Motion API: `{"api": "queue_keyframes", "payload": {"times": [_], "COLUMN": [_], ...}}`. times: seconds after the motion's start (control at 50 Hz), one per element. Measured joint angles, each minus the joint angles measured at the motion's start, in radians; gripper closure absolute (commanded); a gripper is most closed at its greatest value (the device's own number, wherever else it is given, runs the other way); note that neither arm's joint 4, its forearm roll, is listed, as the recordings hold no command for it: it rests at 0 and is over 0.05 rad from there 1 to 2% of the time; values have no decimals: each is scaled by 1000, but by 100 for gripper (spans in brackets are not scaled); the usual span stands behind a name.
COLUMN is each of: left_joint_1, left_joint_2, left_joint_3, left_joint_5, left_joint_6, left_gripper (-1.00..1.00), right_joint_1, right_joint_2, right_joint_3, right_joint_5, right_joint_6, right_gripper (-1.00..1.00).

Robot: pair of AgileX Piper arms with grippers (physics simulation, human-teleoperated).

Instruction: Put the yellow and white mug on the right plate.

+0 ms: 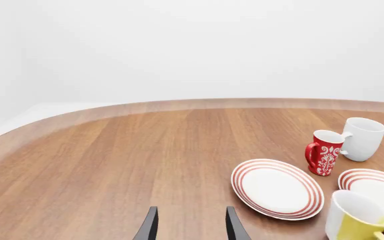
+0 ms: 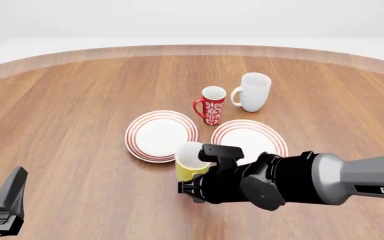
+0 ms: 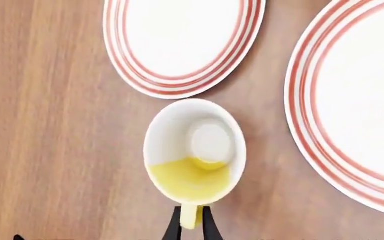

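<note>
Yellow and white mug [image 2: 190, 162], its handle pinched between the nearly closed fingers of the right gripper [image 3: 191, 223], sits just off the right plate [image 2: 250, 139], which lies at its two o'clock across the surface.

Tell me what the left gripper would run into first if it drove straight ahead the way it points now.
Probably nothing: ahead of the left gripper its wrist view shows only bare table up to the far edge. The nearer plate lies off to the side, though depth is hard to judge.

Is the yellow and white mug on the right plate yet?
No. The yellow and white mug is beside the right plate, its handle pinched by the right gripper.
</note>
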State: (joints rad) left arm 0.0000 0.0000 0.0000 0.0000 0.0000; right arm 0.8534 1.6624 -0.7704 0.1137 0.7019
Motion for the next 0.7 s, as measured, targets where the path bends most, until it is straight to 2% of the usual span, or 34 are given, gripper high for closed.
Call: {"api": "queue_keyframes", "payload": {"times": [0.4,0.7], "left_joint_1": [0,0], "left_joint_2": [0,0], "left_joint_3": [0,0], "left_joint_5": [0,0], "left_joint_6": [0,0], "left_gripper": [-100,-100], "right_joint_1": [-35,-93], "right_joint_2": [-86,-173], "right_joint_3": [12,6], "right_joint_5": [52,125], "right_joint_6": [-32,-85], "right_gripper": [100,100]}}
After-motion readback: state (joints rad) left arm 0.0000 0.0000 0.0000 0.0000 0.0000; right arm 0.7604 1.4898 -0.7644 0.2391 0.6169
